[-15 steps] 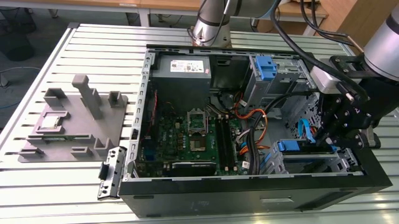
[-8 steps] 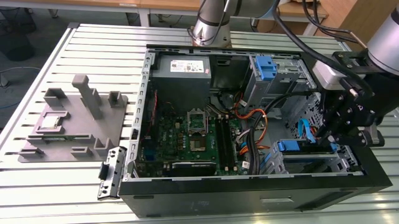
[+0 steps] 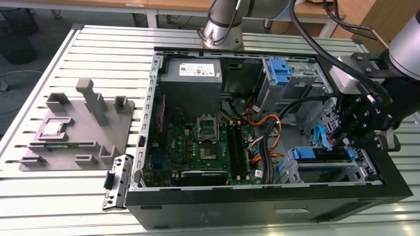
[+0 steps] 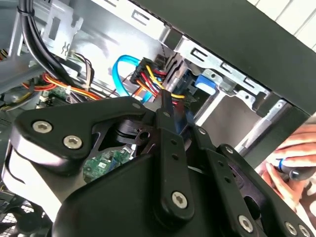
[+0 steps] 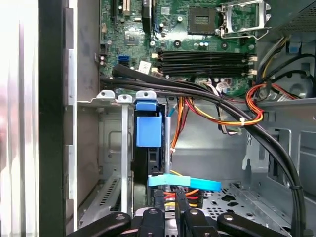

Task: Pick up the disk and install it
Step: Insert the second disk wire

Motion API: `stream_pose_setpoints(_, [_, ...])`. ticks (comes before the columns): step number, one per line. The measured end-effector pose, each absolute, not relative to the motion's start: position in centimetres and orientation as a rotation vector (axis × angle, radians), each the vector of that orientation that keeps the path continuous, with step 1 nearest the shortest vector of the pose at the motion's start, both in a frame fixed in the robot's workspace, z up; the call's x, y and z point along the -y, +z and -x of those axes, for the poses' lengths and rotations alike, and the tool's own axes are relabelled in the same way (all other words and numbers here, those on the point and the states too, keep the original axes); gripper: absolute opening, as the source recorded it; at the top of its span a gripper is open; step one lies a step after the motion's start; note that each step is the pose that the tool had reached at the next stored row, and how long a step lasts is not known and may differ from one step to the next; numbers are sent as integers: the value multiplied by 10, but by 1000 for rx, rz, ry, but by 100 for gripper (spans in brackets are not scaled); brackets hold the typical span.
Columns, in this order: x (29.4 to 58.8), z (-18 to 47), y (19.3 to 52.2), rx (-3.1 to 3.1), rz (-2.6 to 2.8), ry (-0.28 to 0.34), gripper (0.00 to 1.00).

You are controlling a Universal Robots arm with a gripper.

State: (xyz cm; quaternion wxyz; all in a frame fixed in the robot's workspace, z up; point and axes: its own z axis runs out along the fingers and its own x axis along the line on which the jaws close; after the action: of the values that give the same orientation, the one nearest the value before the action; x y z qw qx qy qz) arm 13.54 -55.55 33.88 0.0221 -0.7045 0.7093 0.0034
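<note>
Tool (image 5: 175, 210) at one disk (image 5: 148, 133), jaws narrow.

1. Carrier: slotted aluminium table (image 3: 98, 49), pale grey, grooves running across the exterior view.
2. Open computer case (image 3: 262, 206), black, side panel off, lies directly on the table and takes up the centre through the 3 o'clock side.
3. Grey fixture plate (image 3: 75, 142) with upright blocks and posts lies on the table at 9 o'clock, just beside the case but apart from it.
4. Robot arm base (image 3: 222, 29), silver column, stands on the table at 12 o'clock, behind the case.
</note>
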Motion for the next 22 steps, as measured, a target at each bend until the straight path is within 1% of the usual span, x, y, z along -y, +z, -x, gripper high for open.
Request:
stream_pose_setpoints(5, [556, -138, 338, -2193, 2178, 20, 24])
stream_pose_setpoints(22, [559, -140, 335, -2195, 2174, 23, 24])
